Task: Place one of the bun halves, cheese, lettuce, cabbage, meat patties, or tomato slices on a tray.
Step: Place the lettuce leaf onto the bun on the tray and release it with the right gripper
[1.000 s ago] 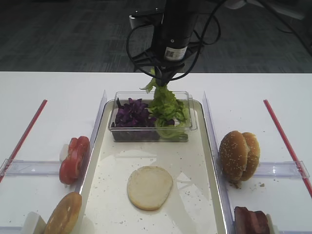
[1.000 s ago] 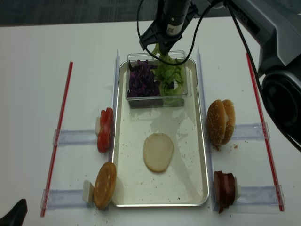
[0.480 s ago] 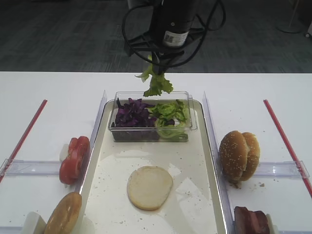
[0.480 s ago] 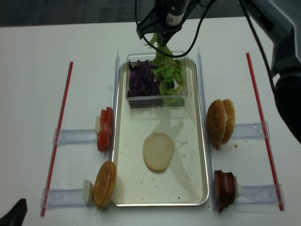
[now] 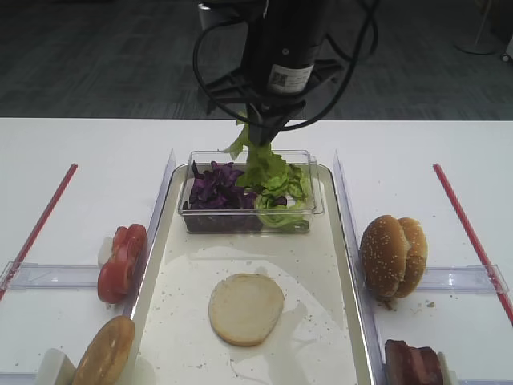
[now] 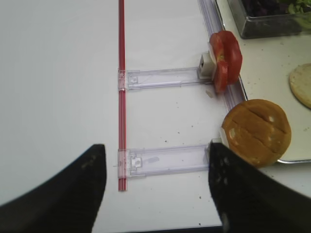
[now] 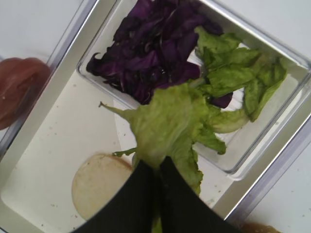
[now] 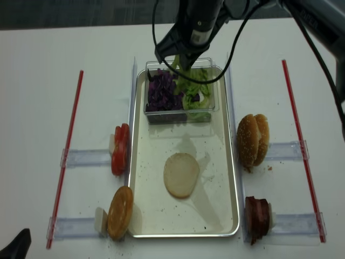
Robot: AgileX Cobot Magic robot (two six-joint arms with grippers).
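White desk, lettuce leaf lifted clear of its tub

Lettuce leaf [image 7: 167,119] hangs pinched in the right gripper [image 7: 158,177] jaws above the clear tub [image 5: 317,204]; placement on the tray [image 5: 321,337], on top of the bun half [image 5: 246,309], remains. Left gripper [image 6: 153,187] jaws spread, empty.

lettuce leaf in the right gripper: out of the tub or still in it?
Out. The right gripper is shut on the lettuce leaf, which hangs above the clear tub, over the cabbage and remaining lettuce.

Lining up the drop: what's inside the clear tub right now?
The clear tub holds purple cabbage on its left and loose lettuce on its right. The leaf in the right tool hangs above, covering part of both. The tub's floor is hidden.
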